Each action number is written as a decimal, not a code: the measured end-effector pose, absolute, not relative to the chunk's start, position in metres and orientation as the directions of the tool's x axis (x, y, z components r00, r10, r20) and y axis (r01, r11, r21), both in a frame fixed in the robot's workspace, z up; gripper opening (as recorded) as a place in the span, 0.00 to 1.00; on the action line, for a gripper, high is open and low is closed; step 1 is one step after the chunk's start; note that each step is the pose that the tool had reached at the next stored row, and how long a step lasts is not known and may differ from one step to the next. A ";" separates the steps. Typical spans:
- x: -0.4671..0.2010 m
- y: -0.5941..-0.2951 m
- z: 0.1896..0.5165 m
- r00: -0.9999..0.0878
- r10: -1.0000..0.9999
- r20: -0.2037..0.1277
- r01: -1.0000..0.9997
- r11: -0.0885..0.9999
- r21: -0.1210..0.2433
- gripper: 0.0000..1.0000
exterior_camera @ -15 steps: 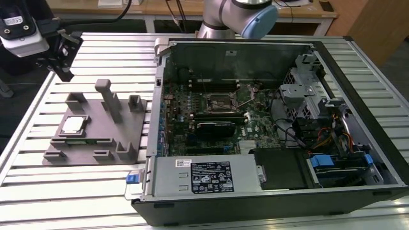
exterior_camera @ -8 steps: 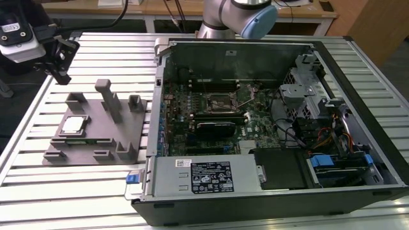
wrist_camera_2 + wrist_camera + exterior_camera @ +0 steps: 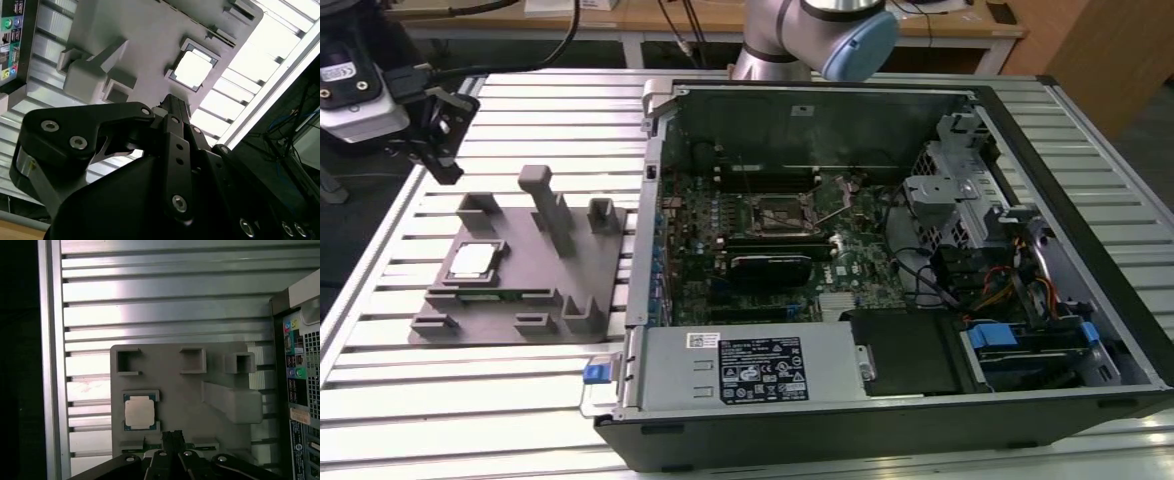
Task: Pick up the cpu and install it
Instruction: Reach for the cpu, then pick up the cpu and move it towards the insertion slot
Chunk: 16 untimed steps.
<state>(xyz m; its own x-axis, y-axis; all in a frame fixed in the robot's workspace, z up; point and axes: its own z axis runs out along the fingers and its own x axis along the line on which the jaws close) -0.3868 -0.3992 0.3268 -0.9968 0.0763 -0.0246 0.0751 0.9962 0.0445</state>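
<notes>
The cpu [image 3: 474, 260] is a small square chip with a pale silvery top. It lies flat in a recess of the grey holder plate [image 3: 534, 285] on the exterior view's left. Both wrist views show the cpu [image 3: 192, 70] [image 3: 138, 411] seated in its frame. My gripper [image 3: 446, 170] hangs above the table, behind the plate and well above the chip, touching nothing. Its black fingers [image 3: 172, 438] stand pressed together with nothing between them, so it is shut. The motherboard socket [image 3: 781, 212] lies inside the open computer case.
The open computer case [image 3: 1014, 130] takes up the middle and the exterior view's right, with a grey power-supply box [image 3: 747, 368] at its front. Upright posts [image 3: 540, 195] rise from the holder plate. The slatted metal table [image 3: 480, 380] ends close on the left.
</notes>
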 end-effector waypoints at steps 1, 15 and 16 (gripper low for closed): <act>-0.387 -0.399 0.326 -0.997 0.076 -0.025 0.075 0.996 0.044 0.11; -0.388 -0.399 0.325 -0.997 0.076 -0.025 0.075 0.996 0.044 0.11; -0.388 -0.399 0.325 -0.997 0.076 -0.025 0.075 0.996 0.044 0.11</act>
